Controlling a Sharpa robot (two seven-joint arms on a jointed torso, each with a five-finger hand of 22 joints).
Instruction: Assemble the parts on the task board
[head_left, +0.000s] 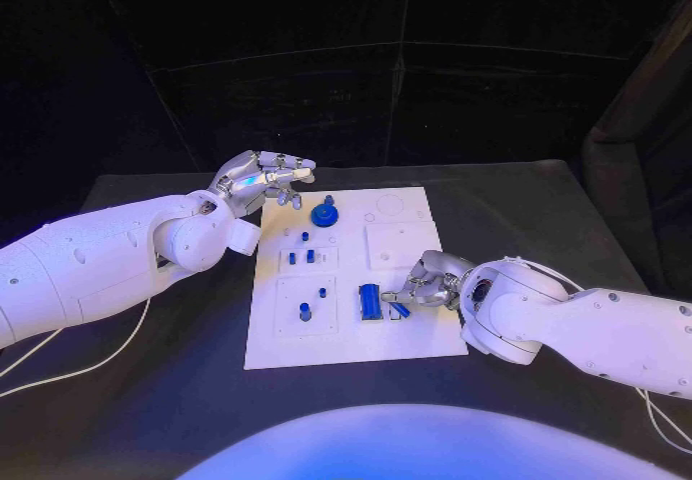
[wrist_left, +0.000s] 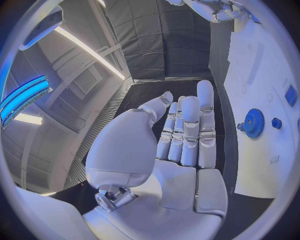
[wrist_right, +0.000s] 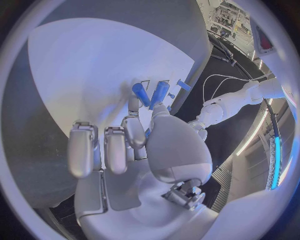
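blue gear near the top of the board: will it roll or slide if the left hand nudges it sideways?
The blue gear seems to lie flat on the task board, so it should slide rather than roll. It looks small, rigid and light; the board looks smooth, so a nudge may send it skidding. The left hand is beside it, holding nothing.

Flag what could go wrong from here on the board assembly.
1. The right hand works at the blue cylinders near the task board front edge; its fingers hide the contact from the head view, so a slip could go unseen.
2. Other small blue parts lie close by and may get knocked.
3. The left hand hovers near the blue gear; a careless descent could bump it.
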